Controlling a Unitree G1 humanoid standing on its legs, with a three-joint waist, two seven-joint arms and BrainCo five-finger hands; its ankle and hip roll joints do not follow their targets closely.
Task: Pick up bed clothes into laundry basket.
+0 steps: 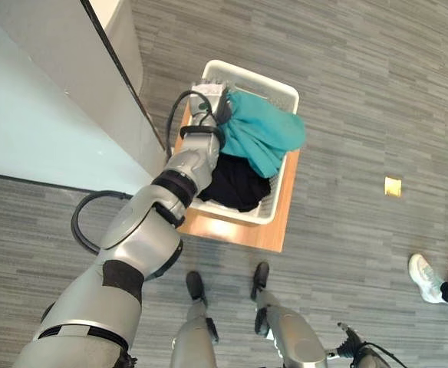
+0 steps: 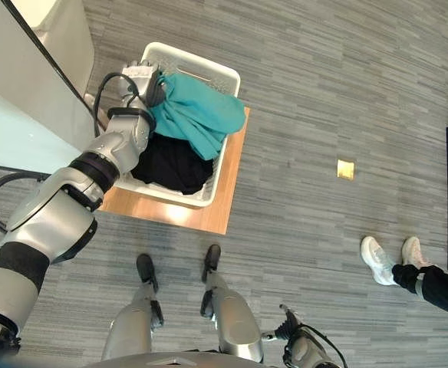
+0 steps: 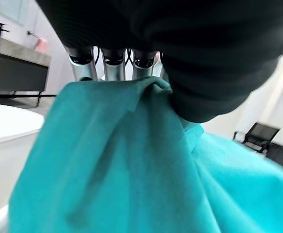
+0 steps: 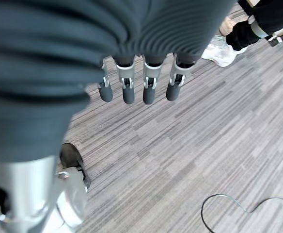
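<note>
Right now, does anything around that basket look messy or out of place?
A little: the teal cloth spills over the white laundry basket rim instead of lying inside, the left robot hand gripping it. The black clothes sit properly inside.

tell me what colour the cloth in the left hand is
Teal; the cloth shows best in the left wrist view, gripped by the left hand.

Silver-grey arm [image 1: 143, 230] with black bands, and silver dark-tipped fingers [image 4: 150, 85] under a dark ribbed cover.

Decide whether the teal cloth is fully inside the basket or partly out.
Partly out: the teal cloth drapes over the basket rim while the left robot hand grips its end.
</note>
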